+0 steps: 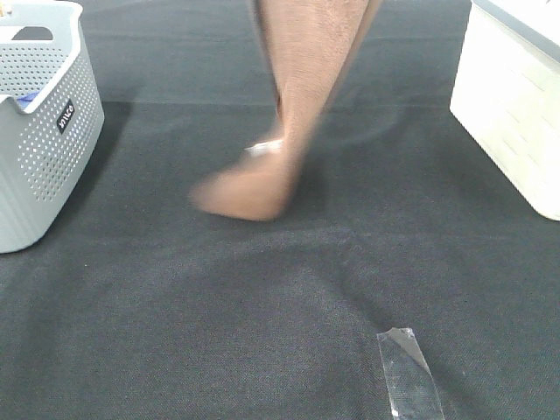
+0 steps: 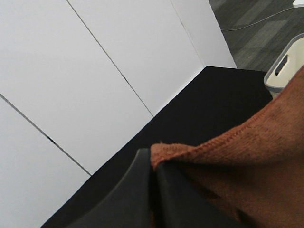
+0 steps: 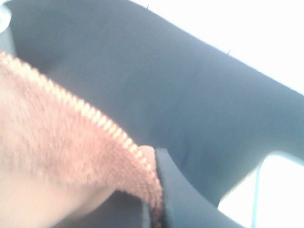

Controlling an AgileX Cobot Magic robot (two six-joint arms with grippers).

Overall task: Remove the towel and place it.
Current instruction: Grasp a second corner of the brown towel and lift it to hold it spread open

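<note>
The brown towel [image 1: 302, 96] hangs over the dark table [image 1: 219, 315], well right of the grey basket [image 1: 44, 131]. Its long axis runs near vertical and its blurred lower end points down, swung a little toward the basket. My left gripper [image 2: 152, 164] is clamped tight on the towel's stitched edge. The right gripper [image 3: 156, 199] pinches a stitched edge too (that view is soft). The basket's dark label [image 1: 66, 115] has white letters I can't read. A small white tag [image 1: 265, 147] shows low on the towel.

The towel [image 1: 302, 79] is rust-brown, the table cover [image 1: 219, 306] charcoal, the basket [image 1: 44, 149] pale grey with dotted perforations.
</note>
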